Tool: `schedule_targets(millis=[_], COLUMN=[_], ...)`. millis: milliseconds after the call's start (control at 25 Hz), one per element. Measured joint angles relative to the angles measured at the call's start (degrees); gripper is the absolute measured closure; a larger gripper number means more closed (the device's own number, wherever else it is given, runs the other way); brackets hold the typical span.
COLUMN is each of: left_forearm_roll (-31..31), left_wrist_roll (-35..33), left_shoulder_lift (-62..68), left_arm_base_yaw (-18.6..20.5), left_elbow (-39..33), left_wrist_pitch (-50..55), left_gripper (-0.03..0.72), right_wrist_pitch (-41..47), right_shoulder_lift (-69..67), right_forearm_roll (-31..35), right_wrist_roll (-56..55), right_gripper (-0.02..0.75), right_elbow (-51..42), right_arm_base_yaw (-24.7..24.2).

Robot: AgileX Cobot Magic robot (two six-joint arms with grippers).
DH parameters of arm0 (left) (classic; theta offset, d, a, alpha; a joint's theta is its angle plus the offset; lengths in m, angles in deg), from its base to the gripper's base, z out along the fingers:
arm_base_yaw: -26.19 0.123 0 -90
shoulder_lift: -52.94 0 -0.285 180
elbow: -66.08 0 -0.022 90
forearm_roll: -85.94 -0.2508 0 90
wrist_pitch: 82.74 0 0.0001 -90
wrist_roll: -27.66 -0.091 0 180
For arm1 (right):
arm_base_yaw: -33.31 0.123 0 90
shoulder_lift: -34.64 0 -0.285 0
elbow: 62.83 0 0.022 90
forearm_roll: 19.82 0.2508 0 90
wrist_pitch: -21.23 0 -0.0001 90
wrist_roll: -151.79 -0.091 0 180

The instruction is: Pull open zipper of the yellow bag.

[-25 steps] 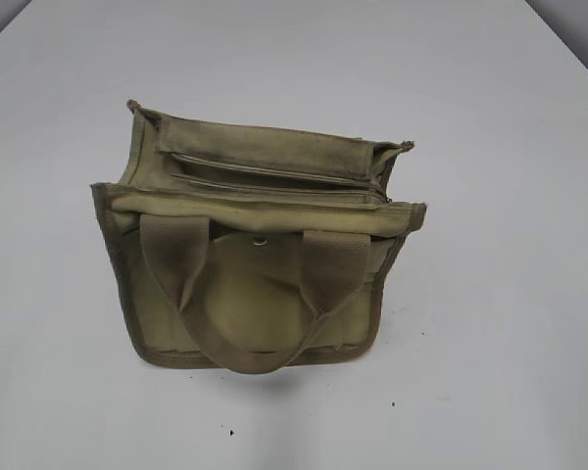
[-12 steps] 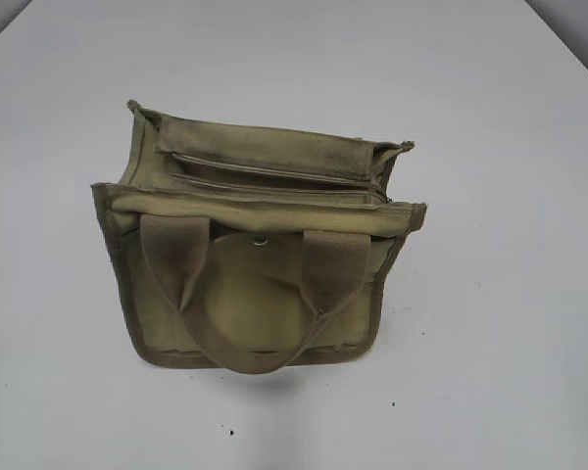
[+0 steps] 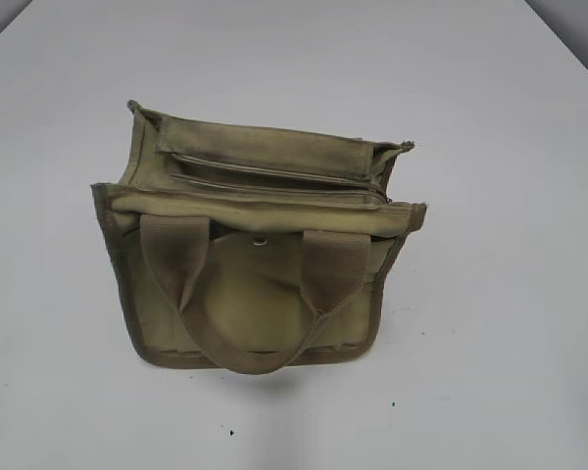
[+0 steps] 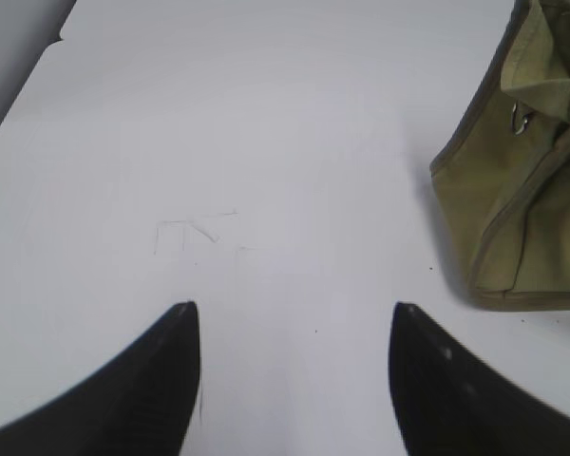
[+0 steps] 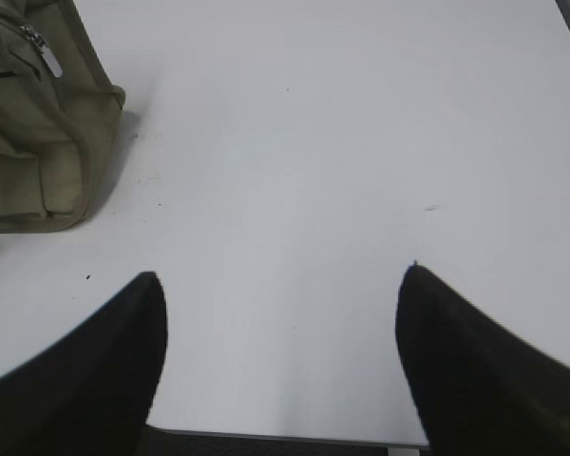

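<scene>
The yellow bag stands upright in the middle of the white table, its front flap and webbing handle facing the camera. The zipper runs across the bag's top and looks closed. Its silver pull tab shows at the bag's right end in the right wrist view. Neither arm appears in the exterior view. My left gripper is open over bare table, with the bag off to its right. My right gripper is open too, empty, with the bag at its upper left.
The white table surrounds the bag on all sides. Its near edge lies just under my right gripper. A table corner shows far left of the left gripper. Faint scratch marks lie ahead of the left gripper.
</scene>
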Motion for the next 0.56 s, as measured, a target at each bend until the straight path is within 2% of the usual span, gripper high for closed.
schedule_targets(millis=[560], left_forearm_roll=[0.00], left_wrist_roll=[0.00], left_shoulder_lift=[0.00], left_arm_base_yaw=[0.00], left_elbow=[0.00], left_wrist_pitch=[0.00], left_gripper=[0.204], right_wrist_pitch=[0.00], right_shoulder_lift=[0.00], right_forearm_roll=[0.00], right_wrist_roll=[0.06], right_gripper=[0.156], right_elbow=[0.00], right_arm_base_yaw=[0.00])
